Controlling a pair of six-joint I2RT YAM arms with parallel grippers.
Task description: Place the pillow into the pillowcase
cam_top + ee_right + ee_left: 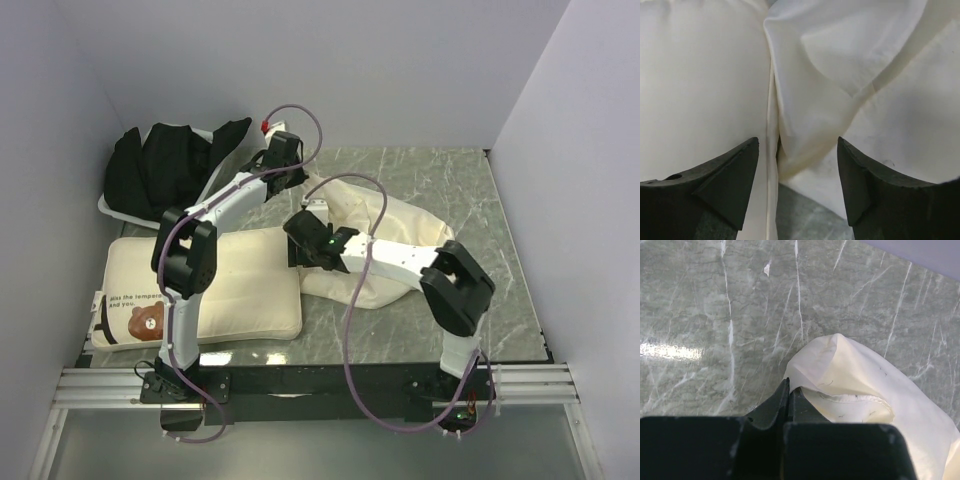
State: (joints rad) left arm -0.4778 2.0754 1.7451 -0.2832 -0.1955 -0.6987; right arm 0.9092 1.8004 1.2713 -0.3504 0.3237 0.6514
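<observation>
**Cream pillow (pixel 250 285) lies outside the pillowcase (pixel 400 225)**

Grey-green marbled table (pixel 480 200) fills the floor of a white-walled booth; the pillow lies flat on its near left part, the bear and lettering at the left end, the plain right end by the middle of the table.

The pillowcase lies crumpled on the table just right of the pillow, reaching from the middle towards the far right; in the right wrist view its folded cloth meets the pillow's edge along one seam line, the two touching there; no part of the pillow shows inside it.

A black cloth (pixel 170 165) sits bundled in the far left corner, well apart from the pillowcase; something white shows beneath it, perhaps a tray, though the top view is too coarse to be sure.

The left arm (pixel 225 200) stretches from the near left over the pillow towards the far middle; the right arm (pixel 400 262) reaches from the near right across the pillowcase towards the pillow's right end.

The right gripper (pixel 798 170) hovers low over that seam line, its fingers (pixel 735 175) spread wide, one above the pillow and one above the pillowcase, gripping nothing.

The left gripper (pixel 790 390) is at the pillowcase's far left corner; its fingers are pressed together on the cloth's edge, which rises in a peak beside them above bare table.
</observation>
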